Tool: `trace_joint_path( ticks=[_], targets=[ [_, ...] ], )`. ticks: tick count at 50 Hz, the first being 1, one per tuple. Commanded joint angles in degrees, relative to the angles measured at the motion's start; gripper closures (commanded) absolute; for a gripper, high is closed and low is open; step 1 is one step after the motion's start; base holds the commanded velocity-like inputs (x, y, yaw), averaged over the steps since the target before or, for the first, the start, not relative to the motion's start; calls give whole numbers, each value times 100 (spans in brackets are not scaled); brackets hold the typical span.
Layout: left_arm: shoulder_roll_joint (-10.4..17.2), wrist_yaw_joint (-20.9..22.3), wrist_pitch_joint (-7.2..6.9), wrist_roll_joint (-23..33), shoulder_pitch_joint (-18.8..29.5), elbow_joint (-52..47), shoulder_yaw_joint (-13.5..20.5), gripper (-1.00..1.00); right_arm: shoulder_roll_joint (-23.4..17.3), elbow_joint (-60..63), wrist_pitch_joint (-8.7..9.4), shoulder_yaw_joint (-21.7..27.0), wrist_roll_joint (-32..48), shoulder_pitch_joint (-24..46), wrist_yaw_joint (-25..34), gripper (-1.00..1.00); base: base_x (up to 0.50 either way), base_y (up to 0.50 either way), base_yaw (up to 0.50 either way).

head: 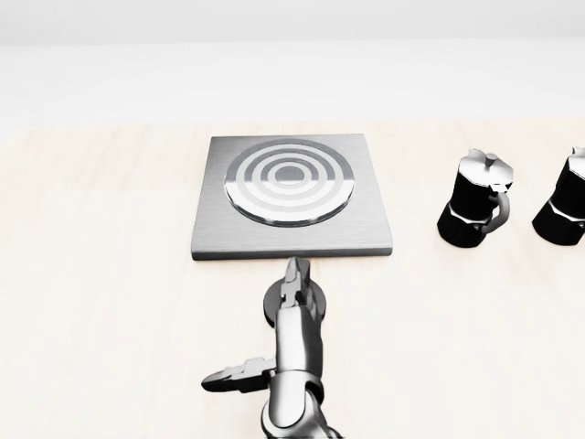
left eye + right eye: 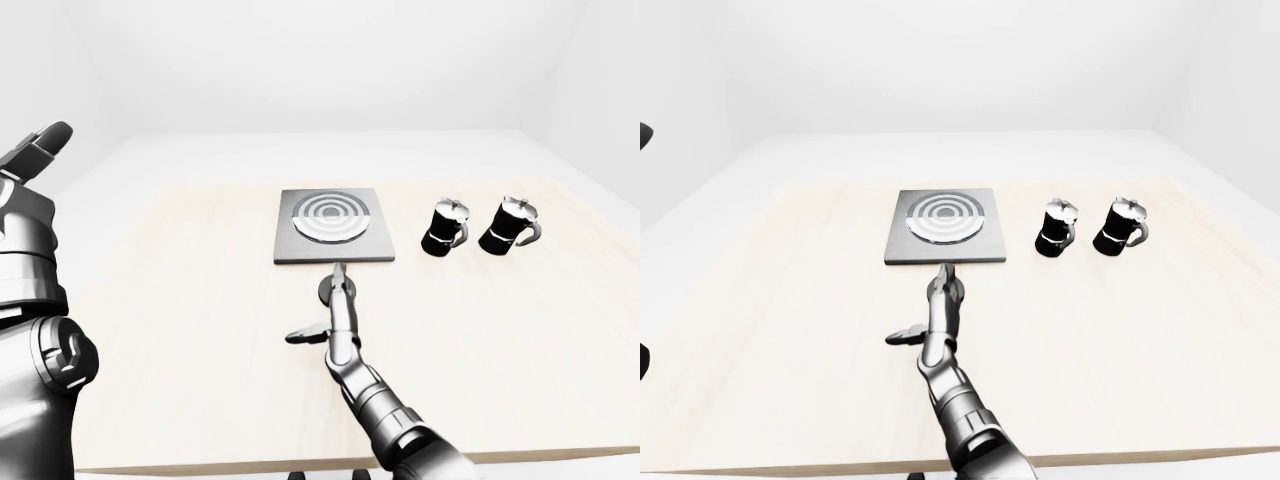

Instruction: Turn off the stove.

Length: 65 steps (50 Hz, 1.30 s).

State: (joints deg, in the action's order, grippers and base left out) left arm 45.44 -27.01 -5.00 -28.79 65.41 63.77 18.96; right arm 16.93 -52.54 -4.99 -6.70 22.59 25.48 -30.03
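The stove (image 1: 292,197) is a grey square plate with a ringed round burner, near the top middle of the head view. Just below its lower edge sits its black round knob (image 1: 321,300), mostly covered by my right hand (image 1: 294,279). That hand reaches up from the bottom edge. Its fingers (image 1: 295,272) lie stretched over the knob, pointing at the stove, while the thumb (image 1: 219,379) sticks out to the left. It is open and closes on nothing. My left hand (image 2: 35,150) is raised at the left edge of the left-eye view, far from the stove, with a finger extended.
Two black moka pots (image 1: 473,212) (image 1: 562,212) stand on the pale wooden table (image 1: 101,302) to the right of the stove. The table's near edge (image 2: 200,465) runs along the bottom of the left-eye view.
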Motion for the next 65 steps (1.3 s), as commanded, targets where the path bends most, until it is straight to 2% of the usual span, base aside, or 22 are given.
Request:
trace_joint_path(
  ticks=[1,5,8,16,21,23,29,30,33,43,45,46,47,52,53,54,56,60,62,65],
  targets=[
    [-21,13,0,6,11,41,5,-100,307,-1398,-1,-33,-568,931,1170,-100,1,0,1],
    [-20,10,0,7,22,51,3,-100,307,-1599,-1,15,-613,1210,1469,-100,1,0,1],
    [-24,16,0,7,19,57,3,-100,307,-1818,-1,68,-740,1441,2114,-100,1,0,1],
    [-10,21,0,-6,17,41,9,-100,307,-1852,-1,136,-845,1895,2944,-100,1,0,1],
    [-2,25,0,-7,24,40,6,-100,307,-1806,-1,132,-1099,2090,3788,-100,1,0,1],
    [-11,26,0,-6,23,52,6,-100,307,-1727,-1,148,-1268,2137,4178,-100,1,0,0],
    [4,29,0,-14,26,35,10,-100,307,-1564,-1,108,-1644,2279,4860,-100,1,0,0],
    [8,29,0,-14,30,37,9,-100,307,-1470,-1,208,-1926,2288,5257,-100,1,0,1],
    [-3,32,0,-12,28,55,8,-100,307,-1276,-1,245,-2372,2323,5748,-100,1,0,0],
    [8,41,0,-11,40,51,3,-100,307,-422,-1,-90,-3213,2431,6767,-100,1,0,0],
    [15,42,0,-13,37,41,6,-100,307,-281,90,-137,-3388,2434,6935,-100,1,0,0],
    [8,48,0,-11,30,48,6,-100,307,-149,255,-117,-3597,2470,7003,-100,0,0,0],
    [5,46,0,-10,32,54,6,-100,307,-68,338,-157,-3693,2488,7003,-100,1,0,0],
    [22,54,0,-12,40,48,7,-100,307,370,708,-301,-4137,2498,7003,-100,0,0,0],
    [18,54,0,-12,38,50,8,-100,307,467,717,-349,-4165,2467,7003,-100,0,0,0],
    [16,55,0,-11,39,53,7,-100,307,611,830,-387,-4259,2433,7003,-100,0,0,1],
    [11,57,0,-8,42,64,6,-100,307,844,829,-483,-4298,2342,7003,-100,0,0,0],
    [2,63,0,-4,38,69,5,-100,307,1606,990,-738,-4430,2153,7003,-100,0,0,0],
    [8,67,0,-5,36,58,5,-100,307,1994,999,-609,-4602,2286,7003,-100,0,0,0],
    [12,64,0,-8,35,52,9,-100,307,2412,999,-84,-5386,3104,7003,-100,0,0,0]
  ],
)
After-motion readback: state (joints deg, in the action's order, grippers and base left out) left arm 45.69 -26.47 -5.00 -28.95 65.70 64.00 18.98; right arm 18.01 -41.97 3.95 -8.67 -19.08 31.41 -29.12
